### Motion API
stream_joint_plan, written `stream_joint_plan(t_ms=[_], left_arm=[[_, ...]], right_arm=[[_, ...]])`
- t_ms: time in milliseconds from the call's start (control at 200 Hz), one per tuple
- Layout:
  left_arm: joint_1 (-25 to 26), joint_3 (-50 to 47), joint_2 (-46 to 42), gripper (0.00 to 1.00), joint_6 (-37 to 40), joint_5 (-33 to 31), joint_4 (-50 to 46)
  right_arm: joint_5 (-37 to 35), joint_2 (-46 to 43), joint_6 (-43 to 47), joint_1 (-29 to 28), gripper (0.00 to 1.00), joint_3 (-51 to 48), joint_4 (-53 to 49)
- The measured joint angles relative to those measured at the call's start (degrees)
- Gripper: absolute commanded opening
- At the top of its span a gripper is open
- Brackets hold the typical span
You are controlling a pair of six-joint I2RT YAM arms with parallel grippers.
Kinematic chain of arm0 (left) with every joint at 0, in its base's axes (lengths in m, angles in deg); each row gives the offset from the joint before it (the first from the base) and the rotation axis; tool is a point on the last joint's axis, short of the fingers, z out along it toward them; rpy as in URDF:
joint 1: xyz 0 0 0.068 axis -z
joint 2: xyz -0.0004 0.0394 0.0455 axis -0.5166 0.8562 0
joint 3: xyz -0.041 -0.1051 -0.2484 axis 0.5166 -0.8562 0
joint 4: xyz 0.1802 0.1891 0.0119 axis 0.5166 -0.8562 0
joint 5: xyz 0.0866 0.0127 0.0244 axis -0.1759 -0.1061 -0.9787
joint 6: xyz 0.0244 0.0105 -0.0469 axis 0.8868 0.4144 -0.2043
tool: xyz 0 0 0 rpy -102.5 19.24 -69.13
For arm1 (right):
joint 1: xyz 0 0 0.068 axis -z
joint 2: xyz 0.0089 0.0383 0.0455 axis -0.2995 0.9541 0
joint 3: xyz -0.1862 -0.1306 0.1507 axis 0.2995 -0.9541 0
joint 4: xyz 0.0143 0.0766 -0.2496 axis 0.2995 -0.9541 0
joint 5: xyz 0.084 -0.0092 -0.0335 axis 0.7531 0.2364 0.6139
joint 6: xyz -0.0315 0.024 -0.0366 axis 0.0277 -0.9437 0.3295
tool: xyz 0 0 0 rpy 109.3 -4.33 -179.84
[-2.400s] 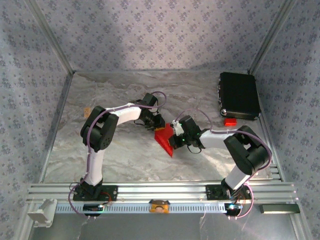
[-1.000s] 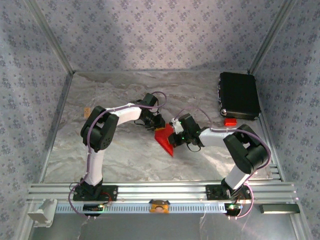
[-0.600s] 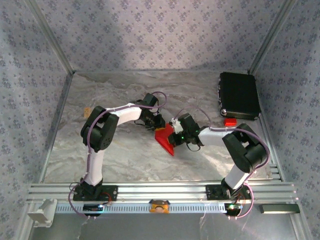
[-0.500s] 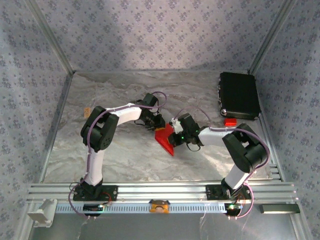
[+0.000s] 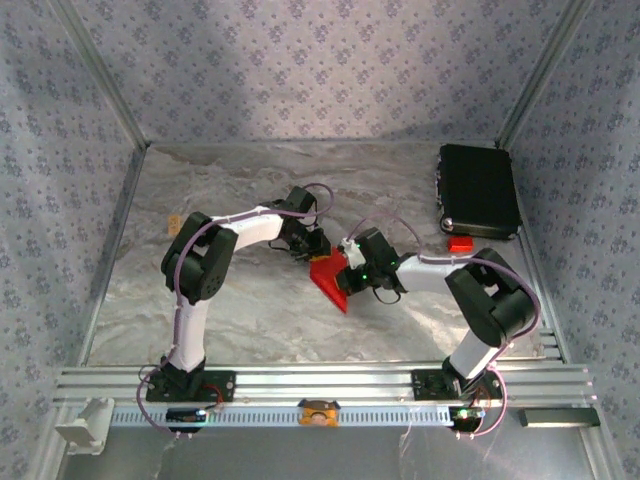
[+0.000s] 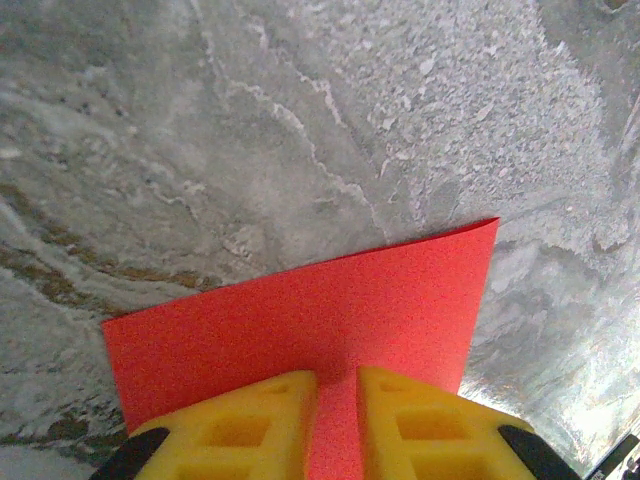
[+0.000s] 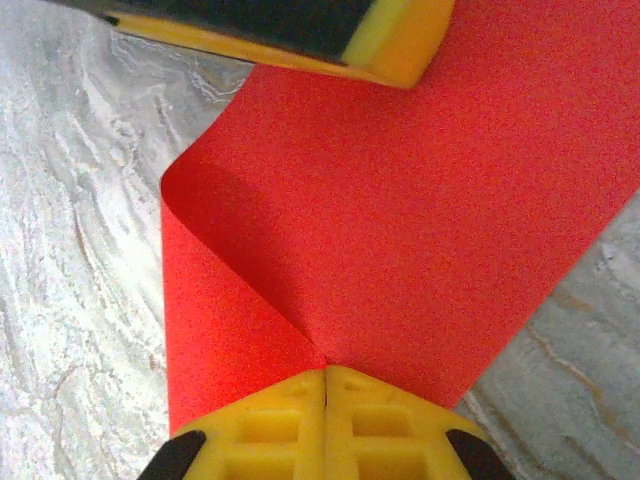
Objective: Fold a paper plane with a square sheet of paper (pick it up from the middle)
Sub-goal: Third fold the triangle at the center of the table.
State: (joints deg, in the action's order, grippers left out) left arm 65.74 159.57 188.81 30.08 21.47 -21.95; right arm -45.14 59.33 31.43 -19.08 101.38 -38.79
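Observation:
The square sheet of paper (image 5: 330,280) is bright red and lies partly folded at mid-table, with one flap turned over along a diagonal crease. In the left wrist view the paper (image 6: 300,320) lies flat under my left gripper (image 6: 337,378). Its yellow fingertips rest on the paper a narrow gap apart, and red shows between them. My right gripper (image 7: 325,372) is shut, its tips set on the paper (image 7: 420,200) where the crease ends. A left finger (image 7: 390,45) crosses the sheet's far edge. From above, the left gripper (image 5: 312,252) and right gripper (image 5: 346,272) flank the sheet.
A black case (image 5: 478,190) stands at the back right, with a small chunky red piece (image 5: 460,243) in front of it. A small tan scrap (image 5: 173,221) lies far left. An aluminium rail (image 5: 320,381) runs along the near edge, and patterned walls close in three sides.
My right gripper has crept a little to the left along the paper, staying shut. The left arm and the sheet's far edge have stayed put.

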Motion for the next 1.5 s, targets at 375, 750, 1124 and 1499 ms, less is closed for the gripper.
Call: stream_joint_plan(t_ms=[375, 750, 1124, 1499], left_arm=[[0.0, 0.0, 0.0, 0.2, -0.02, 0.0, 0.0], [0.0, 0.0, 0.0, 0.19, -0.02, 0.0, 0.0], [0.0, 0.0, 0.0, 0.19, -0.02, 0.0, 0.0], [0.0, 0.0, 0.0, 0.19, -0.02, 0.0, 0.0]], right_arm=[[-0.02, -0.63, -0.24, -0.17, 0.0, 0.0, -0.02], [-0.02, 0.42, -0.24, 0.15, 0.0, 0.0, 0.07], [-0.02, 0.42, -0.22, 0.17, 0.0, 0.0, 0.2], [0.0, 0.5, -0.22, 0.26, 0.0, 0.0, 0.26]])
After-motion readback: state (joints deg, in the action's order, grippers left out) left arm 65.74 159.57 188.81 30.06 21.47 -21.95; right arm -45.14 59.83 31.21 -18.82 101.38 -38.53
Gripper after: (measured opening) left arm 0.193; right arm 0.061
